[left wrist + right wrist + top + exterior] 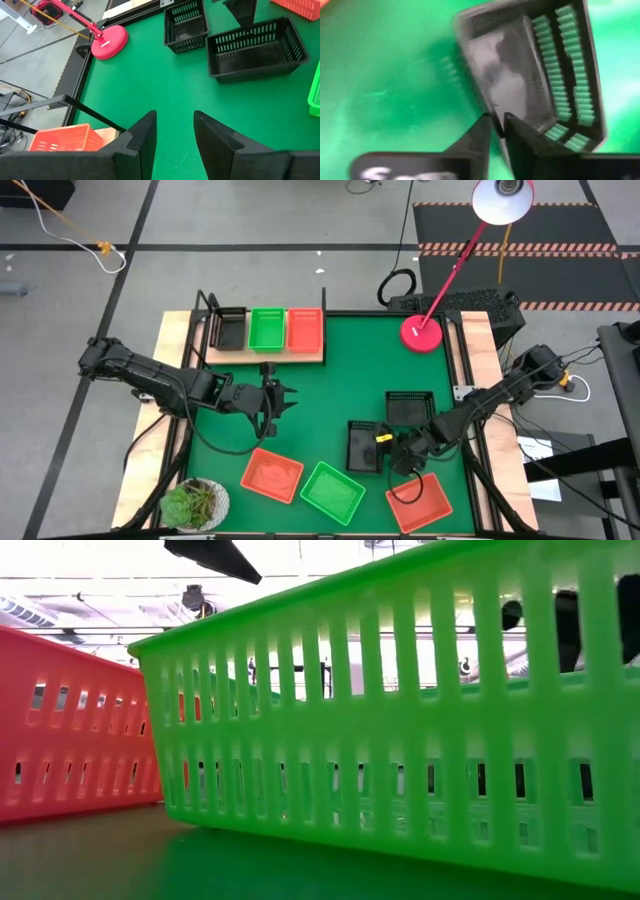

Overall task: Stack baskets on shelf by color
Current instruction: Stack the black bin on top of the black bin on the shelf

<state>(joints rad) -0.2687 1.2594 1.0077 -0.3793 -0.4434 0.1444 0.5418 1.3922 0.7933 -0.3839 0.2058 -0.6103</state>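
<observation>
The shelf (262,352) stands at the table's far left and carries a black (230,328), a green (266,328) and a red-orange basket (304,328) abreast. On the green mat lie two red-orange baskets (272,475) (420,502), a green one (333,492) and a black one (410,408). My right gripper (388,442) (498,127) is shut on a second black basket (362,445) (530,75) right of centre. My left gripper (290,398) (175,135) is open above bare mat near the middle, touching nothing. My right gripper pinches a side wall of the black basket at its rim (482,95), near a corner, between its two fingers. The fingers come from the table's right, slanting down. The basket looks tilted in the wrist view; whether it is lifted clear of the mat I cannot tell.
A red lamp base (421,333) (109,42) stands at the mat's far right, its arm slanting up and away. A potted plant (195,505) sits at the near left corner. In the low view a green basket (400,740) and a red-orange one (70,730) fill the foreground.
</observation>
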